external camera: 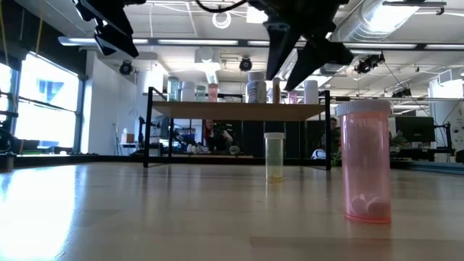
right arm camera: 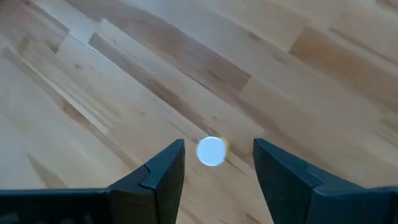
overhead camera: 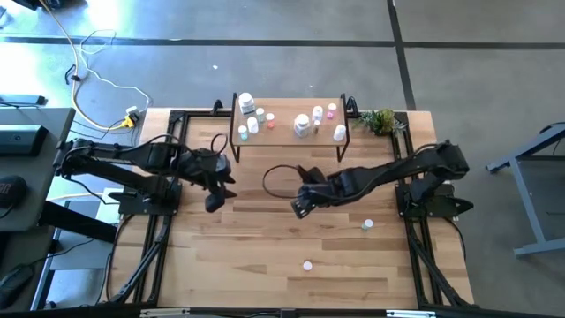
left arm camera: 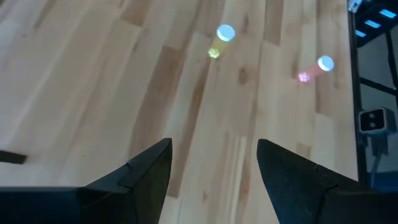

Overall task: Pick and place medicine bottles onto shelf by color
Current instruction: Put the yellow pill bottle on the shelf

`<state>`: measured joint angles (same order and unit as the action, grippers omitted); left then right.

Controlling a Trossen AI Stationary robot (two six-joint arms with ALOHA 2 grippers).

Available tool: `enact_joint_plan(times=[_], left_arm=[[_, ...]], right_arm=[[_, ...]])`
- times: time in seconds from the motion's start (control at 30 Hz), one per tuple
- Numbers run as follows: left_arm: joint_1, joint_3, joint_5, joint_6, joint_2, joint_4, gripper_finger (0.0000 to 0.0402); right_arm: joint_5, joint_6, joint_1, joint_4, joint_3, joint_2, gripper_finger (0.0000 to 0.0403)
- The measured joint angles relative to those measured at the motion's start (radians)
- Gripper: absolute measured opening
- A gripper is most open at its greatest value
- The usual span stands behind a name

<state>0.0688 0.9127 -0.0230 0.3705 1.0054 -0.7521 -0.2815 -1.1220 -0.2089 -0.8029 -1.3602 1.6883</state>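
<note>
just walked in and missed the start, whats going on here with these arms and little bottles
Two robot arms are sorting medicine bottles onto a low wooden shelf at the table's far edge; most bottles already stand on it. Three remain on the table: a yellow-tinted bottle, a pink-tinted bottle and a teal-tinted bottle, all upright with white caps. The right gripper hangs open and empty above the table, looking down at a white-capped, yellowish bottle. The left gripper waits, open and empty, over the table's left side.
</note>
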Motion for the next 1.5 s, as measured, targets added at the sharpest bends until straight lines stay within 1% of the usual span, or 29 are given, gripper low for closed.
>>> enact_joint_plan(times=[0.2, 0.47, 0.83, 0.93, 1.1, 1.17, 1.3, 1.5], left_arm=[[-0.043, 0.000, 0.008, 0.012, 0.000, 0.001, 0.0225], [-0.051, 0.000, 0.009, 0.012, 0.000, 0.000, 0.0225], [-0.051, 0.000, 0.009, 0.012, 0.000, 0.000, 0.0225], [-0.051, 0.000, 0.009, 0.012, 0.000, -0.001, 0.0225], [-0.051, 0.000, 0.009, -0.003, 0.000, -0.002, 0.0225], [-0.051, 0.000, 0.009, -0.004, 0.000, -0.002, 0.0225], [-0.049, 0.000, 0.009, -0.008, 0.000, -0.003, 0.0225], [-0.046, 0.000, 0.016, -0.041, 0.000, -0.005, 0.0225]], right_arm=[[0.000, 0.000, -0.011, 0.061, 0.000, 0.085, 0.0181], [0.000, -0.004, -0.026, 0.086, 0.000, 0.167, 0.0181], [-0.008, -0.053, -0.036, 0.081, 0.000, 0.225, 0.0179], [-0.008, -0.068, -0.036, 0.081, 0.000, 0.225, 0.0159], [0.011, -0.075, -0.036, 0.079, 0.000, 0.224, 0.0094], [0.019, -0.069, -0.036, 0.080, 0.000, 0.221, 0.0076], [0.052, -0.058, -0.033, 0.069, -0.006, 0.211, 0.0076], [0.091, 0.031, -0.005, 0.008, -0.118, 0.209, 0.0078]])
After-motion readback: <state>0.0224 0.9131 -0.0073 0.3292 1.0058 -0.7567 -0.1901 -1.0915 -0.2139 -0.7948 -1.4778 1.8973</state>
